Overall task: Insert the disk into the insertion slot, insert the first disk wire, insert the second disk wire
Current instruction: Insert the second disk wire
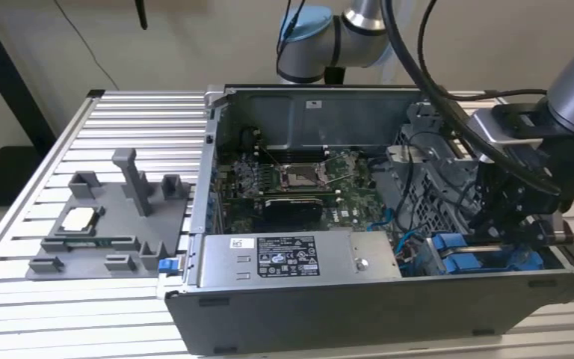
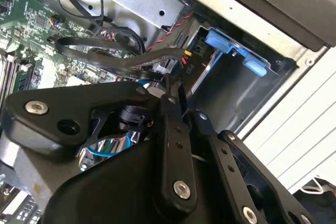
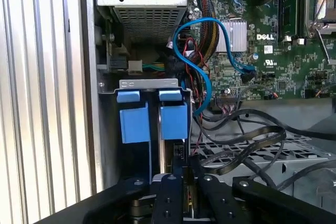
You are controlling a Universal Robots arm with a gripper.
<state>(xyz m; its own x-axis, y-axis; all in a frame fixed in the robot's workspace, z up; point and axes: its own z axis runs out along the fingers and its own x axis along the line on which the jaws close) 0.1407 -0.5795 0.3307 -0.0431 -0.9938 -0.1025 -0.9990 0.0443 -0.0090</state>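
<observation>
Two bright blue carrier frames stand side by side in the drive bay, one (image 3: 134, 123) beside the other (image 3: 174, 120), and also show as blue carriers (image 1: 465, 254) at the exterior view's right. The disk's metal body is mostly hidden inside the bay. My gripper (image 1: 501, 238) hangs just over this bay. In both wrist views its fingers sit close together, gripper (image 3: 185, 176) and gripper (image 2: 171, 92), pinched on a small dark connector at the end of a black flat wire (image 2: 113, 56). A blue wire (image 3: 202, 30) loops from the motherboard down toward the carriers.
The open computer case (image 1: 207, 224) lies on a slatted metal table (image 1: 117, 120). A grey labelled power-supply box (image 1: 287, 258) sits beside the bay. Loose black cables (image 3: 247, 148) lie over a perforated cage. A grey fixture plate (image 1: 107, 224) rests at the exterior view's left.
</observation>
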